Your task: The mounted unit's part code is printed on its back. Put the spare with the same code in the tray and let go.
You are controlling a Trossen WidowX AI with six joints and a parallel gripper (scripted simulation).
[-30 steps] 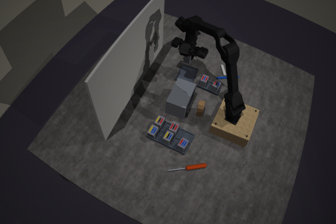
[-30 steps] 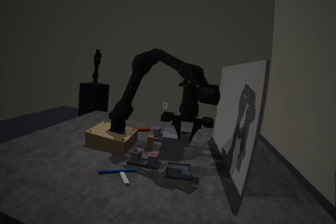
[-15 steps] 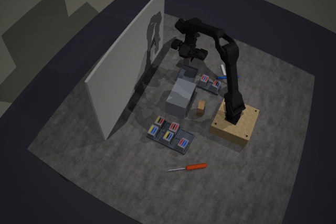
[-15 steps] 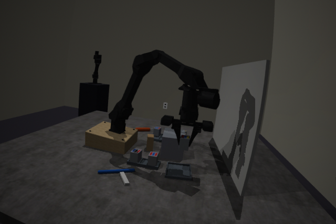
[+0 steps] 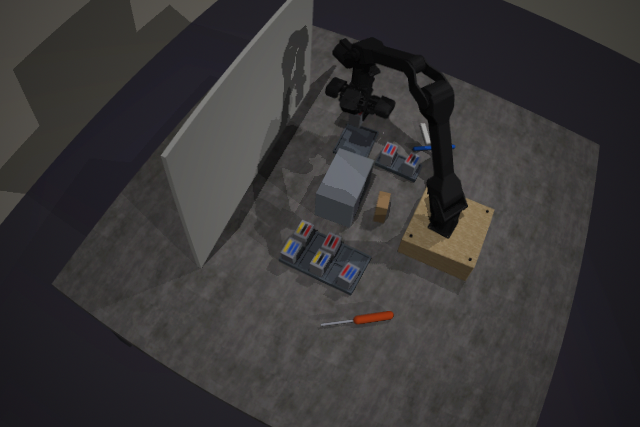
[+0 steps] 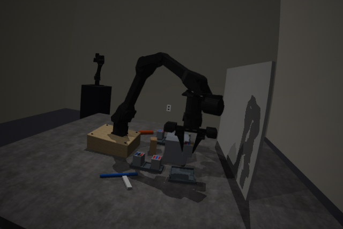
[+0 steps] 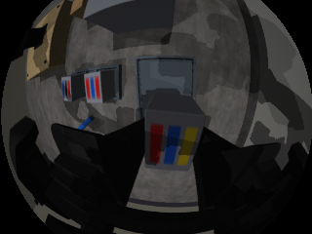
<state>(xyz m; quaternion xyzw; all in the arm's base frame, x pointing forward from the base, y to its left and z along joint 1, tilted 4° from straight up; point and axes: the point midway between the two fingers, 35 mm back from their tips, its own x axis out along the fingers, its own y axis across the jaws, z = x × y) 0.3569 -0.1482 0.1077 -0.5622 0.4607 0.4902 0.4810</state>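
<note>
Fingers [image 5: 363, 114] [image 6: 188, 151] closed on spare block [image 6: 188, 148] [image 7: 172, 141], striped red, blue, yellow; block held above the tray [image 5: 340, 140] [image 6: 183, 182] [image 7: 166, 58], in from the tabletop's [image 5: 439, 350] [image 6: 69, 193] [image 7: 219, 44] panel-side edge.

In the top view, the panel [image 5: 242, 117] [image 6: 235, 96] stands left of the big box [image 5: 343, 182] [image 6: 173, 150] [image 7: 132, 17], the arm's base [image 5: 481, 216] [image 6: 95, 135] [image 7: 44, 54] right. The tray [image 5: 356, 136] [image 6: 183, 176] [image 7: 166, 73] lies behind it, the five-block rack [image 5: 348, 255] [image 6: 162, 142] before it, the screwdriver [image 5: 373, 317] [image 6: 146, 132] farther before.
</note>
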